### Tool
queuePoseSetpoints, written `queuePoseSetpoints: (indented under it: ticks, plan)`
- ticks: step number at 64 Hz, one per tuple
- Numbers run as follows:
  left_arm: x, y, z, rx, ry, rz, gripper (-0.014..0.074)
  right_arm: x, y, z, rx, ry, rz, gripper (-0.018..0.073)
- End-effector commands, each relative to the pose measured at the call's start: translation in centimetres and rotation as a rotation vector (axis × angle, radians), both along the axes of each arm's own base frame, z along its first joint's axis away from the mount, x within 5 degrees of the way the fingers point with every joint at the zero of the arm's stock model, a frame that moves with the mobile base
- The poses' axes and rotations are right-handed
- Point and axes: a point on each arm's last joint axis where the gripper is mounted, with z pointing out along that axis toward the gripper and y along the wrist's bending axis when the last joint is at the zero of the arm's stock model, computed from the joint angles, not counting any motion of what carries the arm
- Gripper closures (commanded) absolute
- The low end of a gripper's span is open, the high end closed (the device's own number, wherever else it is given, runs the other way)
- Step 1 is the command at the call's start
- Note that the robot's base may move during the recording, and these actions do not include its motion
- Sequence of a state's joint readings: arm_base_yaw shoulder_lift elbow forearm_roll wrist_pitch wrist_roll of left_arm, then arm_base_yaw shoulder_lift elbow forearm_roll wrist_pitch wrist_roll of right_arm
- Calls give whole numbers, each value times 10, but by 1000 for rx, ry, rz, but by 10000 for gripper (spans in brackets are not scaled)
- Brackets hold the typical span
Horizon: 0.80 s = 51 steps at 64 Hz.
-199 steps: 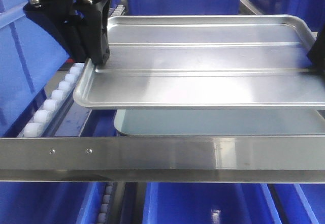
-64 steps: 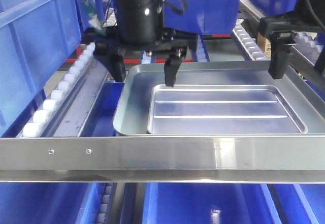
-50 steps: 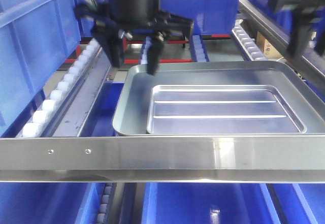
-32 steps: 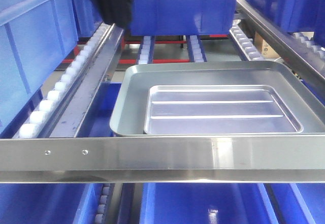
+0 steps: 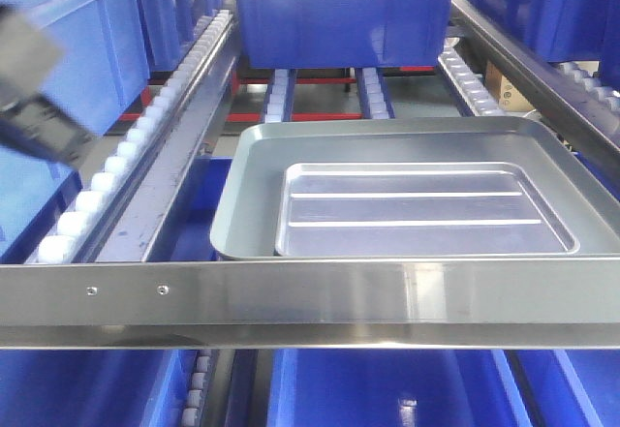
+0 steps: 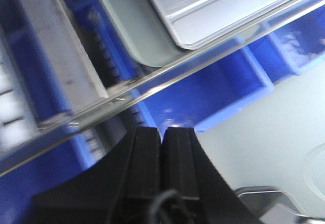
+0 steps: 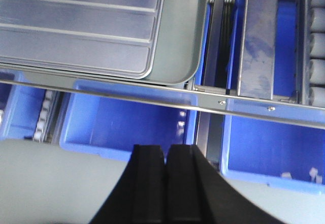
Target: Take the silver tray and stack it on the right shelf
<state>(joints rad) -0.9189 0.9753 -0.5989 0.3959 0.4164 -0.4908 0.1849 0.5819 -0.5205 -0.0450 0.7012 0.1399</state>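
— So where does the silver tray sit?

— Nested flat inside the larger tray, which rests on the right shelf just behind the steel front bar. Its two long ridges run side to side, parallel to that bar. The ridged tray lies toward the front of the bigger one, leaving a bare strip of plain floor along the back and both side edges.

— And the pincers?

— Both are clear of the shelf. The left pincer has its black fingers pressed together with nothing between them, hanging out in front of the front bar near the shelf's left corner. The right pincer is likewise pressed together and holds nothing, out before the bar by the tray's right front corner.

— Anything else on the rack?

— A rail of white rollers runs along the left edge, a blue bin stands at the back, and more blue bins sit on the level below.
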Motion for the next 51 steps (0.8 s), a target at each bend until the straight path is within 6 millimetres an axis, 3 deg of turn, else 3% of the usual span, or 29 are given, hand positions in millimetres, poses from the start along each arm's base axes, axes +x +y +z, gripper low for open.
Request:
queuePoseSetpoints:
  ticks: [1,21,51]
  plan:
    - [-18,3,14,-178,-114,-105,679,-12,-3,14,15,-175,3,506]
    - [-54,47,40,-453,-315,-154,679,-67,-13,37,79,-531,3,506]
    - [-58,52,44,-480,-338,-154,679,-70,-14,37,75,-544,1,506]
